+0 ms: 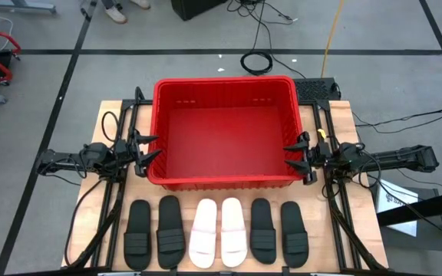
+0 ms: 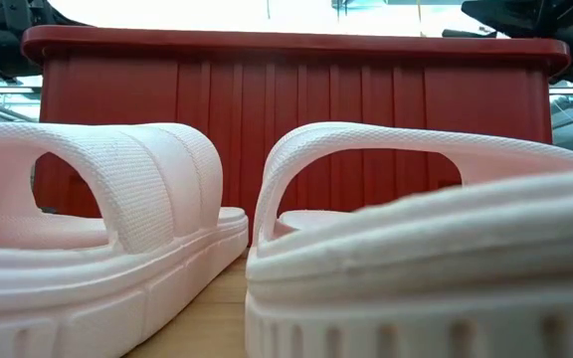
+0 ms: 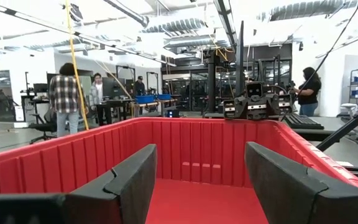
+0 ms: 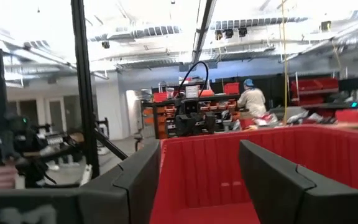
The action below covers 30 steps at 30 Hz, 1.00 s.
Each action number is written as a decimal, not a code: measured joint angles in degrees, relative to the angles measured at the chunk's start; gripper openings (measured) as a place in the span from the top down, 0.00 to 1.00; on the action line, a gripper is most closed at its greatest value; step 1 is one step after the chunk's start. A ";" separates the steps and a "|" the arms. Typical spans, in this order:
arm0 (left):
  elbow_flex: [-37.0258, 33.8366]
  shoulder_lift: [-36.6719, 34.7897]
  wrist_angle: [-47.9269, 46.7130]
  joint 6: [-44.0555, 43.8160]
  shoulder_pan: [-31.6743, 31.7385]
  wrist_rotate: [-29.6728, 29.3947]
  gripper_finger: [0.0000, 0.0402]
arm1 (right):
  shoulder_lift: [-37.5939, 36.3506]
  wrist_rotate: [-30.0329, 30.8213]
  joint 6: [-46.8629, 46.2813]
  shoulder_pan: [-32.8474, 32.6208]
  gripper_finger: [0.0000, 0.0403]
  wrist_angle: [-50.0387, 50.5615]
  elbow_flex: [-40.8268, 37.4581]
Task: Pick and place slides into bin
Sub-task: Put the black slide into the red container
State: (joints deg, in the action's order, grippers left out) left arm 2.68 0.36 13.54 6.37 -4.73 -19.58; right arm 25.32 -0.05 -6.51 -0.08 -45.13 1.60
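Before six slides [image 1: 219, 231], bin [image 1: 159, 165] bare

Two pale pink ribbed-strap foam slides [image 2: 117, 239] lie side by side up close; behind them stands the ribbed red plastic bin [image 2: 296, 109].

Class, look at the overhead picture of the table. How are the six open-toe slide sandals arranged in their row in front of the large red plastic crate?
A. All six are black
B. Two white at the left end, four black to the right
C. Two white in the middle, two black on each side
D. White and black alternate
C: the two white slide sandals lie side by side mid-row, a black pair on the left arm's side and another black pair on the right arm's side, all outside the large red plastic crate.
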 joint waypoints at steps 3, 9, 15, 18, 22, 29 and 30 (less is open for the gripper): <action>0.00 0.00 0.47 1.26 0.00 -0.30 0.38 | -0.02 0.00 -0.33 -0.01 0.48 0.20 0.00; 0.00 0.00 1.55 -0.24 0.00 -0.16 0.38 | 0.02 0.17 0.16 -0.02 0.48 -4.71 -0.01; 0.00 0.00 3.54 -0.64 0.00 -0.80 0.38 | 0.00 0.10 1.16 -0.02 0.48 -6.61 -0.01; 0.00 0.00 7.88 -0.11 -0.01 -1.54 0.38 | 0.00 0.04 1.16 -0.02 0.48 -7.08 -0.01; 0.02 0.00 13.85 3.09 -0.01 -1.30 0.38 | -0.02 0.03 1.33 -0.01 0.48 -9.13 0.01; 4.31 0.00 14.91 5.79 0.00 -2.30 0.38 | -0.02 0.00 1.82 -0.01 0.48 -14.49 0.01; 5.12 0.00 14.67 6.04 0.00 -1.70 0.38 | -0.02 0.00 1.84 -0.02 0.48 -15.18 0.02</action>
State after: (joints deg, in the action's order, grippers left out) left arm 7.79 0.36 28.21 12.41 -4.73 -21.29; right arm 25.30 -0.05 -4.67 -0.09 -60.31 1.62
